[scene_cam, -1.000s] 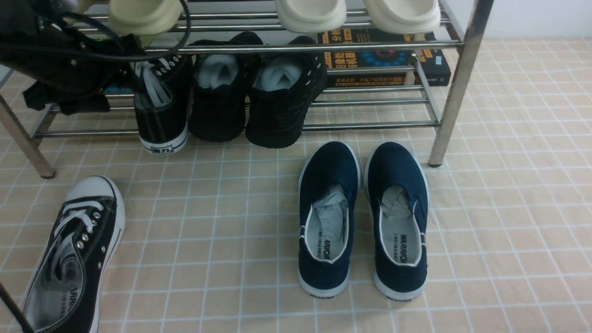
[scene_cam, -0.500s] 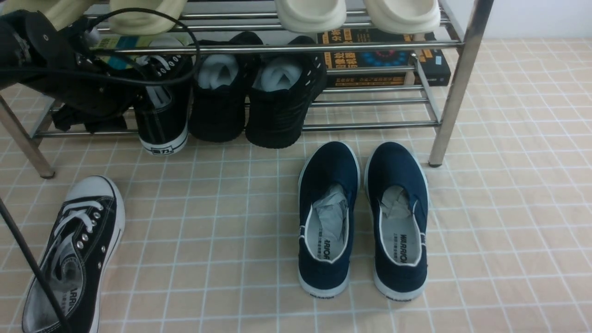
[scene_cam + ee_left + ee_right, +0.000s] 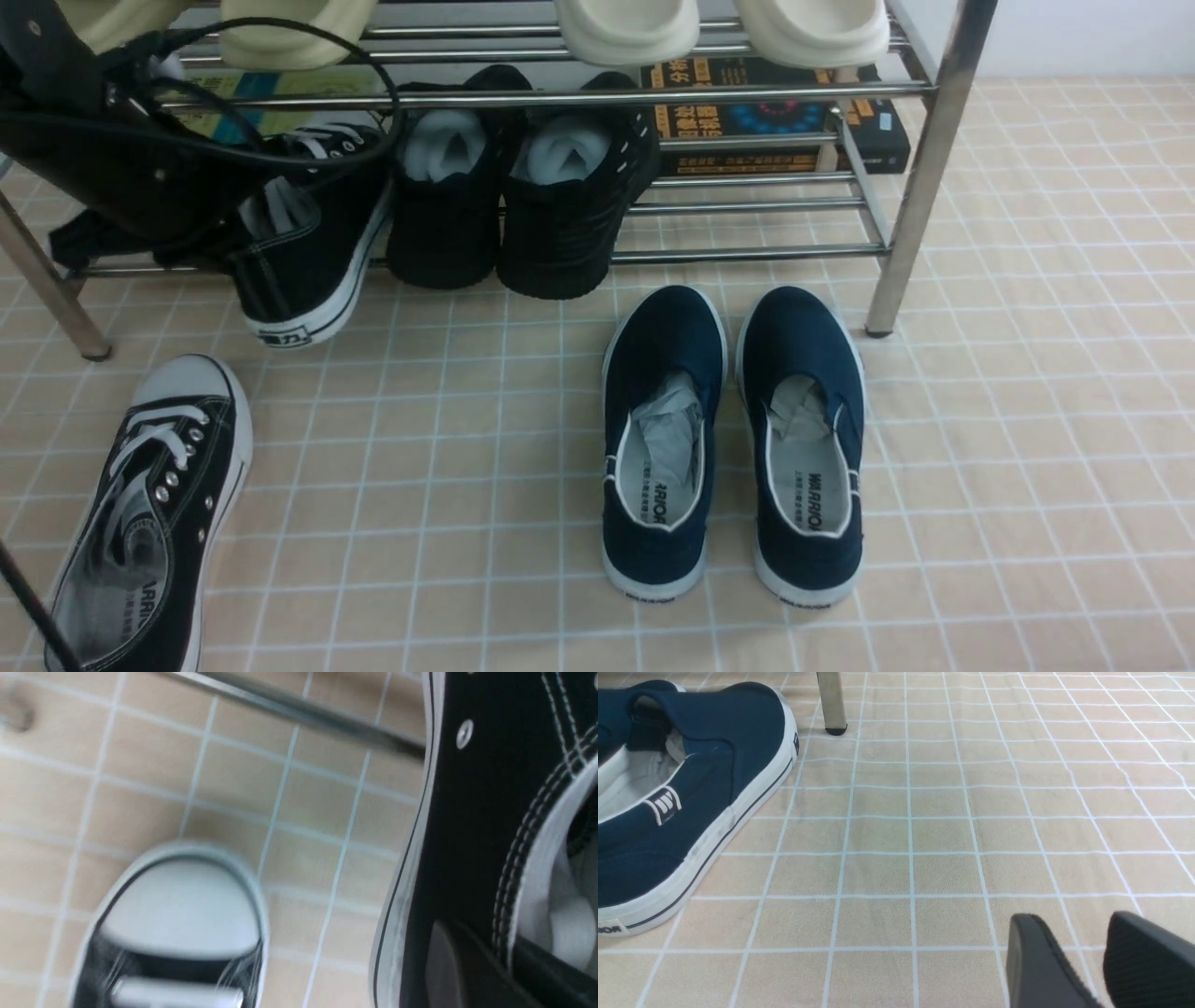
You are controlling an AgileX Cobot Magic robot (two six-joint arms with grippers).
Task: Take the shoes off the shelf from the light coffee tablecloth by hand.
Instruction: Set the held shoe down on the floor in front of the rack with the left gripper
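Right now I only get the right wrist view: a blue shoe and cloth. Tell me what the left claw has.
Observer: The left claw is shut on the side wall of the black laced sneaker.
Operator: Give me that sneaker's position.
Observer: It lies slanted, with its heel sticking out past the lower front bar of the shelf and its toe end back between the tiers.
Operator: Report its mate.
Observer: The mate lies sole-down on the tablecloth, on the robot's left, out in front of the shelf.
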